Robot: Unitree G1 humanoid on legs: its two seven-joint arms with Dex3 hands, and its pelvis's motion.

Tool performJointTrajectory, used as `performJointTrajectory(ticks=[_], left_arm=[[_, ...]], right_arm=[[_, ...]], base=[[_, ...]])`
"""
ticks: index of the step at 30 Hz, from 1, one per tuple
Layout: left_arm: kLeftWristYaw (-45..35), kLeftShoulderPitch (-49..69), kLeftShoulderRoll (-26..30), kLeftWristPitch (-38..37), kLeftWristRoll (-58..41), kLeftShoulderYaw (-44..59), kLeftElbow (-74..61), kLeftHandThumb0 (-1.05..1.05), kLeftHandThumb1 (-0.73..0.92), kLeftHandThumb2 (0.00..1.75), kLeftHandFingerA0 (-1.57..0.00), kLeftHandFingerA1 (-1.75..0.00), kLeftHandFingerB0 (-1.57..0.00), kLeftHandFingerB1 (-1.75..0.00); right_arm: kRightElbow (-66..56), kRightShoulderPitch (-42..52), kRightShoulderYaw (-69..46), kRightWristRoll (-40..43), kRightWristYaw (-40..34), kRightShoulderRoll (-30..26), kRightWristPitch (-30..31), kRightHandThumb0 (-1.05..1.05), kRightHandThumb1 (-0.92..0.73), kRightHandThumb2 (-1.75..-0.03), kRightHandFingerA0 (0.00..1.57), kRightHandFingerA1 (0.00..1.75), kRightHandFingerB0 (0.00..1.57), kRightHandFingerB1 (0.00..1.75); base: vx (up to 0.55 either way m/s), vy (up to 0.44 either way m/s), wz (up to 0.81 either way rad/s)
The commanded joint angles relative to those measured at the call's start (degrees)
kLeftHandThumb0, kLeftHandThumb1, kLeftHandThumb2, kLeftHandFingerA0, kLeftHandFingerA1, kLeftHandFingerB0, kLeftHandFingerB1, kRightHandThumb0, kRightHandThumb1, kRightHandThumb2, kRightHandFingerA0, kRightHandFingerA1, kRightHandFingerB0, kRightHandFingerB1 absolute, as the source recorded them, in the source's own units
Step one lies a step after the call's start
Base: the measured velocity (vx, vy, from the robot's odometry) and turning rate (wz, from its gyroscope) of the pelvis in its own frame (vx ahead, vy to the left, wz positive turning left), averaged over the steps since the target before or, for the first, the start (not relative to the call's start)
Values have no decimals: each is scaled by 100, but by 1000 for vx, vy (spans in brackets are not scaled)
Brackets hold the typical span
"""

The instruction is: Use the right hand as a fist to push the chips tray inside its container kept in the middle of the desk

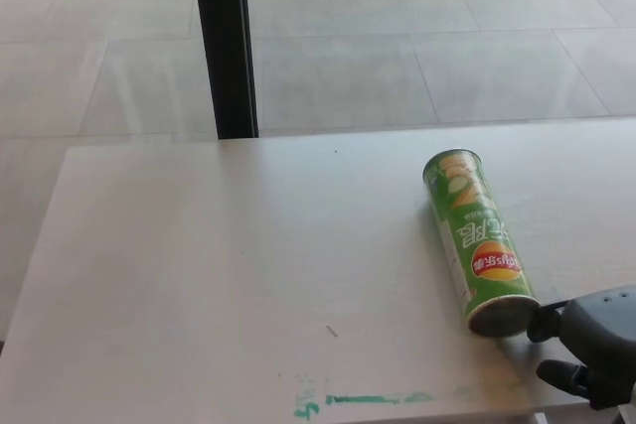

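single head camera looks steeply down across the white desk [199, 245].

The right hand [594, 347] is cut off by the lower right corner of the frame, but its fingers can be made out. The print on the green chips can [479, 242] is too small to read. The desk [229, 275] runs off the bottom and right edges.

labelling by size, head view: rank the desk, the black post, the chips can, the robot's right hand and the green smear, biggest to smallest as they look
1. desk
2. black post
3. chips can
4. right hand, cut off by the frame and nearest the camera, so unsure against the can
5. green smear
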Motion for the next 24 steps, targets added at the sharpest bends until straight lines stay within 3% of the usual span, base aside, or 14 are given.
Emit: performJointTrajectory(ticks=[1,2,3,4,7,8,10,14,15,17,18,19,20,24], left_arm=[[43,29,90,-62,27,-40,24,-69,56,135,-33,-90,0,-67],[49,31,92,-82,47,-60,30,-69,56,135,-33,-90,0,-67],[56,21,90,-44,11,-35,29,-105,92,99,-47,-117,-30,-94],[139,43,94,-177,171,-183,42,-74,58,138,-40,-95,0,-67],[96,53,95,-212,111,-189,25,-72,62,140,-41,-95,0,-68],[56,58,74,-173,-14,-83,2,-105,92,102,-39,-133,-25,-106],[111,69,81,-174,57,-140,-1,-105,92,106,-50,-118,-32,-96],[103,69,77,-170,37,-124,4,-105,92,102,-42,-132,-28,-107],[69,58,83,-163,50,-133,37,-105,92,99,-50,-118,-28,-94],[60,74,94,-170,28,-113,26,-105,92,101,-42,-133,-28,-107],[74,74,95,-159,30,-118,10,-73,60,139,-39,-95,0,-69],[94,57,98,-136,49,-137,16,-105,92,102,-40,-133,-27,-107],[71,62,104,-129,47,-137,16,-105,92,108,-47,-118,-27,-93],[16,82,118,-121,35,-126,28,-105,92,102,-46,-115,-26,-91]], right_arm=[[328,-190,93,126,-271,142,243,-72,-76,-114,91,124,45,58],[325,-192,101,150,-267,148,244,-72,-76,-114,91,124,45,58],[319,-216,124,148,-149,167,312,-73,-77,-115,89,125,43,58],[342,-203,149,118,-302,184,295,-73,-89,-70,79,145,51,45],[350,-185,148,288,-244,274,320,-73,-90,-70,78,145,51,47],[360,-165,159,299,-342,284,282,-72,-89,-68,80,145,52,47],[336,-139,208,268,-428,269,281,-72,-89,-68,81,146,52,47],[54,7,246,236,-383,176,339,-71,-88,-68,80,148,54,46],[-265,134,131,584,-69,69,154,-70,-88,-69,78,141,56,51],[-732,323,26,1034,472,-107,-12,-70,-88,-68,78,132,54,49],[-891,385,-5,1194,629,-167,-66,-70,-88,-68,80,139,54,49],[-1127,459,-38,1399,952,-269,-82,-69,-89,-67,83,126,53,48],[-1328,520,-55,1523,1194,-342,-60,-71,-90,-68,81,127,53,47],[-2340,865,-299,2637,2301,-592,121,-64,-85,-66,81,118,57,51]], base=[[0,0,0],[0,0,0],[0,0,0],[0,0,0],[0,0,0],[0,0,0],[0,0,0],[0,0,0],[0,0,0],[0,0,0],[0,0,0],[22,-3,6],[0,0,0],[0,0,0]])
